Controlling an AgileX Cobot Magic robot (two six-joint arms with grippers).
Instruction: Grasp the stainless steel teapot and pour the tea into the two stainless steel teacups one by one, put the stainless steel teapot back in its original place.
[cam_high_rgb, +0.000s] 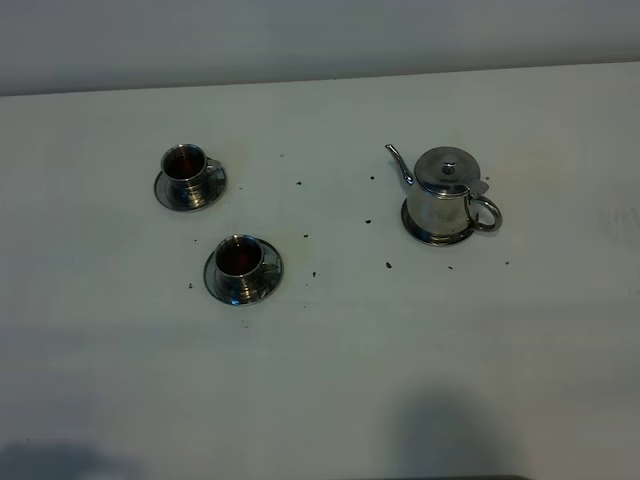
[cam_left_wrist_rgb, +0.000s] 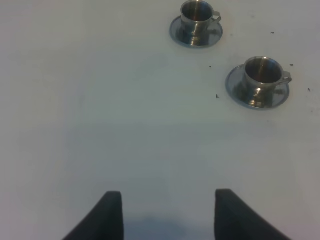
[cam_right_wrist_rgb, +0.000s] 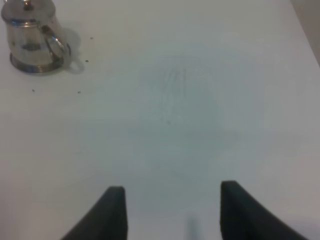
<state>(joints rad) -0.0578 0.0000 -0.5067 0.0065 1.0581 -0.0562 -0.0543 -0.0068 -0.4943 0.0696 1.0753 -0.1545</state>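
The steel teapot (cam_high_rgb: 447, 190) stands upright on its round steel disc (cam_high_rgb: 425, 234) at the right of the white table; it also shows in the right wrist view (cam_right_wrist_rgb: 30, 37). Two steel teacups on saucers stand at the left: the far one (cam_high_rgb: 185, 170) and the near one (cam_high_rgb: 240, 262), both holding dark liquid. They show in the left wrist view too, the far cup (cam_left_wrist_rgb: 196, 17) and the near cup (cam_left_wrist_rgb: 262, 76). My left gripper (cam_left_wrist_rgb: 167, 215) is open and empty, well short of the cups. My right gripper (cam_right_wrist_rgb: 172, 212) is open and empty, far from the teapot.
Small dark specks (cam_high_rgb: 388, 265) lie scattered on the white table (cam_high_rgb: 330, 360) between cups and teapot. The table's far edge (cam_high_rgb: 320, 80) meets a grey wall. Neither arm shows in the exterior high view.
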